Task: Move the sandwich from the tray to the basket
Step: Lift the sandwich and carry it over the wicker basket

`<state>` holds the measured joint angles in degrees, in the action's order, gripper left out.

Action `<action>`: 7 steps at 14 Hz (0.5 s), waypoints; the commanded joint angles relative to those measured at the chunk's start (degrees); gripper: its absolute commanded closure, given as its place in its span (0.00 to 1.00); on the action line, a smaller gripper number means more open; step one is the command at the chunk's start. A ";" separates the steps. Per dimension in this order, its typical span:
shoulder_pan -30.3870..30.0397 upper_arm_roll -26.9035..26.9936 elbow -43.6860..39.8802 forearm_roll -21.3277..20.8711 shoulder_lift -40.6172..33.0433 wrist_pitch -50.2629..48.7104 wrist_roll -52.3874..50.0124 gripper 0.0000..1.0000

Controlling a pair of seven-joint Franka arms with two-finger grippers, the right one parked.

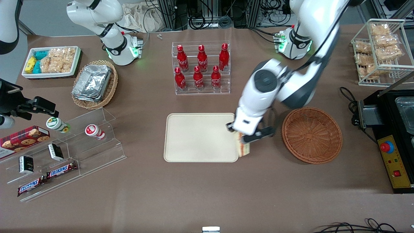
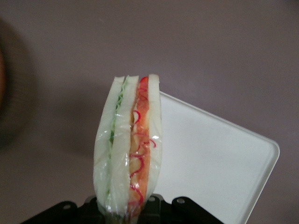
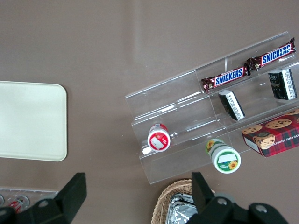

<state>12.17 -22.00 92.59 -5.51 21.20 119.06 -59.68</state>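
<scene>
My gripper [image 1: 245, 138] hangs over the edge of the white tray [image 1: 200, 137] that lies toward the basket. Between its fingers is the wrapped sandwich [image 1: 244, 147], partly hidden by the gripper in the front view. In the left wrist view the gripper [image 2: 124, 212] is shut on the lower end of the sandwich [image 2: 122, 144], whose bread layers and red and green filling show, with the white tray [image 2: 205, 154] below it. The round wicker basket [image 1: 312, 135] rests on the table beside the tray, toward the working arm's end, apart from the sandwich.
A clear rack with red bottles [image 1: 202, 92] stands farther from the front camera than the tray. The black machine [image 1: 393, 129] and a wire basket of wrapped bread [image 1: 381, 51] are toward the working arm's end. A clear stepped shelf [image 1: 93, 155] lies toward the parked arm's end.
</scene>
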 commanded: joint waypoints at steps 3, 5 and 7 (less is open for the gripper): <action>-13.37 0.02 5.74 4.55 -7.66 -12.27 -1.75 1.00; -20.83 0.03 13.02 4.55 -11.08 -8.96 -1.75 1.00; -23.94 0.11 20.49 3.94 -12.59 -1.24 -1.66 1.00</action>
<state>-9.00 -21.10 103.65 -2.37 13.04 111.40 -60.24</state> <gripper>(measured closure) 0.815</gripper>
